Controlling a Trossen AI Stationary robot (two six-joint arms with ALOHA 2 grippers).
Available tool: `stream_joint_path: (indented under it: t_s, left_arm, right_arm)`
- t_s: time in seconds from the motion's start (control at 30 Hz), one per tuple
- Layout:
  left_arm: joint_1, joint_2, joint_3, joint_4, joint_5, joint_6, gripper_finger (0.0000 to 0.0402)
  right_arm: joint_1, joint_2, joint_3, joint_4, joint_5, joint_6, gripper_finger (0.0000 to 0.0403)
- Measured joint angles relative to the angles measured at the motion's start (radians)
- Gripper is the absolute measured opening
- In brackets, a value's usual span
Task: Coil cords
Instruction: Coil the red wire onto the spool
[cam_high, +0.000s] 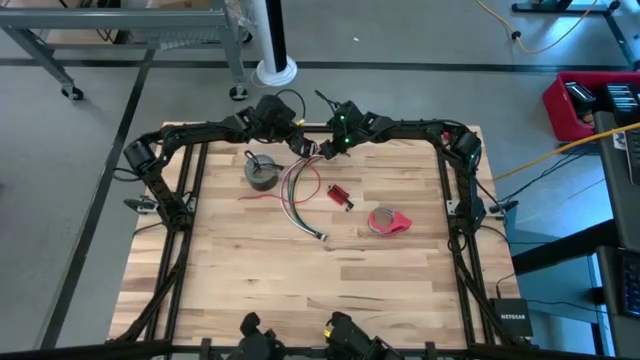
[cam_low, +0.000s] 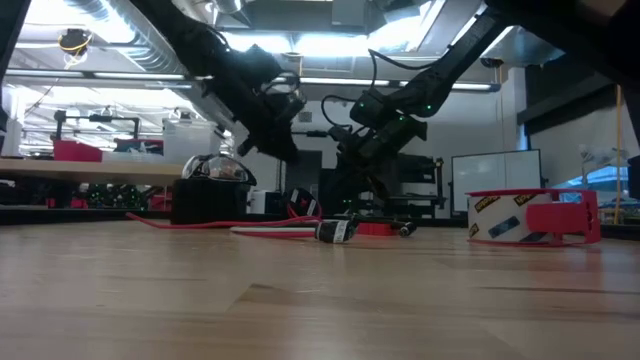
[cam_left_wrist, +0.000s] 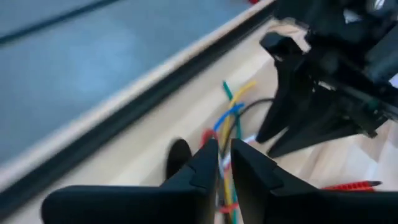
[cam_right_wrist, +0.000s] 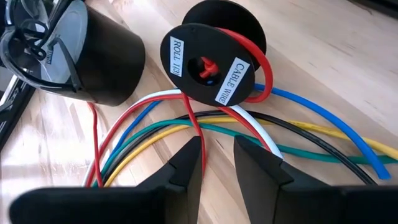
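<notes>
While the left gripper (cam_left_wrist: 224, 163) hovers over the wire bundle (cam_high: 290, 204) with its jaws slightly open, the right gripper's (cam_right_wrist: 217, 155) jaws hang spread above it.

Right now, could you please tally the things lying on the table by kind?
Labelled wire spool: 1
Grey-topped black cylinder: 1
Bundle of coloured wires: 1
Red tape roll: 1
Small red block: 1
Total: 5

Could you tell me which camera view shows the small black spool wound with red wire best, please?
The right wrist view: the black spool fills it, labels readable. In the high view it is mostly hidden beneath the arms, the low view shows it only dimly, and the left wrist view misses it.
</notes>
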Motion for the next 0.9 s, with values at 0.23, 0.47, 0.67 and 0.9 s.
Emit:
stream_joint_path:
  t_s: [0.23, 0.47, 0.67, 0.9]
  left_arm:
    - [0.053, 0.020, 0.000, -0.100, -0.001, 0.040, 0.0104]
    - [0.086, 0.040, -0.001, -0.167, 0.033, 0.041, 0.0147]
    - [0.083, 0.082, -0.001, -0.124, 0.106, -0.008, 0.0144]
    - [0.083, 0.126, -0.001, -0.118, 0.107, -0.013, 0.0139]
  right_arm:
    - [0.000, 0.000, 0.000, 0.000, 0.000, 0.000, 0.0097]
    - [0.000, 0.000, 0.000, 0.002, -0.001, 0.000, 0.0097]
    - [0.000, 0.000, 0.000, 0.005, -0.037, 0.001, 0.0097]
    - [0.000, 0.000, 0.000, 0.004, -0.053, 0.012, 0.0097]
